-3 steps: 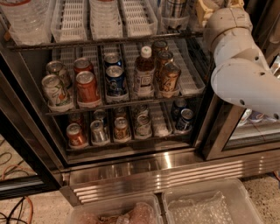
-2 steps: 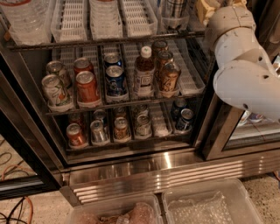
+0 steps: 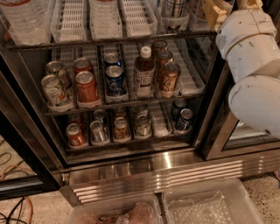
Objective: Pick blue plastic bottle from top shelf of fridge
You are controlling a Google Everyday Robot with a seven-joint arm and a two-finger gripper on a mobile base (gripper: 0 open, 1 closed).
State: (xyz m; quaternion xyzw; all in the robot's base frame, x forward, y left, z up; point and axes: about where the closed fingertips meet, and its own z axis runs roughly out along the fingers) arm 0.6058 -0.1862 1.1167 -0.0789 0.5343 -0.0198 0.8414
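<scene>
The fridge point(image 3: 131, 168) stands open in front of me, seen from above. Its top shelf point(image 3: 105, 41) runs along the top edge, with white slotted lane dividers and clear trays. At its right end a container with a white-and-dark printed label point(image 3: 174, 7) stands in a clear tray. Only its lower part shows, so I cannot confirm it is the blue plastic bottle. My gripper point(image 3: 221, 12) is at the top right, just right of that container at top-shelf height and partly cut off by the frame edge. The white arm point(image 3: 253, 65) hangs below it.
Clear ribbed water bottles point(image 3: 24, 19) stand at the top shelf's left. The middle rack holds soda cans point(image 3: 86, 87) and a brown-drink bottle with a white cap point(image 3: 143, 74). The lower rack holds more cans point(image 3: 120, 127). The door frame point(image 3: 218, 127) is beside the arm. Clear bins point(image 3: 205, 203) sit on the floor.
The arm has shifted slightly to the right, and the gripper is cut off less by the top edge. Nothing on the shelves has moved.
</scene>
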